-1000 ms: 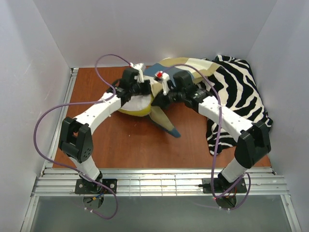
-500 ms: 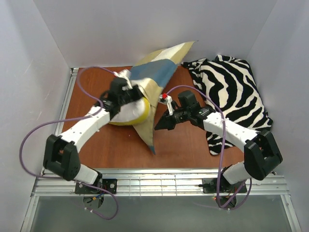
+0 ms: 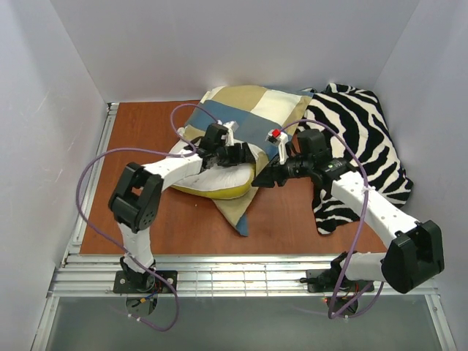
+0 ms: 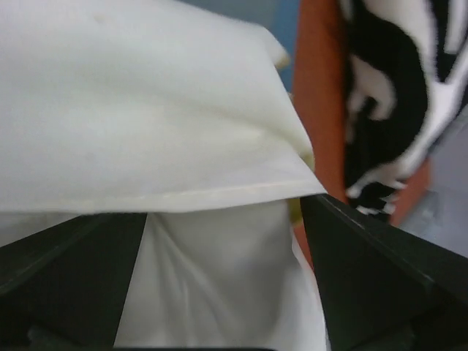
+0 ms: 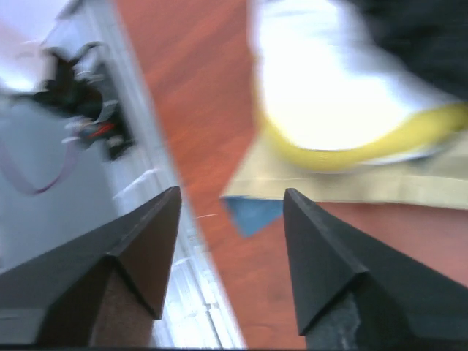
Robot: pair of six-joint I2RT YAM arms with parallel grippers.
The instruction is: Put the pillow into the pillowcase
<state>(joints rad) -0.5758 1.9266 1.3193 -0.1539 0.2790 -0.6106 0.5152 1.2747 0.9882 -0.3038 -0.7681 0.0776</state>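
Two grippers, both with jaws apart. The right gripper [image 5: 231, 191] is just right of the pillow [image 3: 214, 180], over bare table [image 3: 281, 216], holding nothing. The left gripper [image 4: 223, 208] is at the pillow's top with white fabric between its fingers, unpinched. The pillow overlaps the checked pillowcase [image 3: 252, 106] spread behind it. The zebra-striped cloth [image 3: 351, 131] lies far right.
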